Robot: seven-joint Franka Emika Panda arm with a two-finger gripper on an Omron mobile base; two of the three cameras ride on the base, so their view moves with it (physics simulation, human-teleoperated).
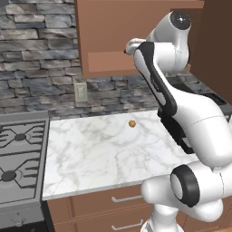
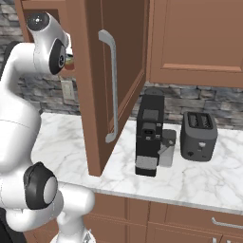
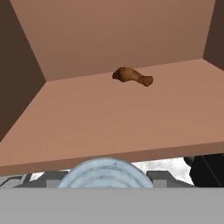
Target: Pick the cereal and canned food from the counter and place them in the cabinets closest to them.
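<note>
Stone-tiled wall behind, white marble table (image 1: 99,154) below, gas stovetop (image 1: 18,158) off its left edge. Up goes the arm, with the pincer (image 1: 129,46) at the mouth of the open wall cabinet (image 1: 108,31). It grips a can (image 3: 105,171) at a wide spread, the ribbed lid just below the front edge of the shelf (image 3: 109,118). A chicken drumstick (image 3: 132,76) lies near the shelf's back edge. The door with the bar handle (image 2: 111,85) stands open. A coffee machine (image 2: 149,133) and toaster (image 2: 199,135) sit toward the table's right end, and a small brown item (image 1: 132,123) near its back edge.
</note>
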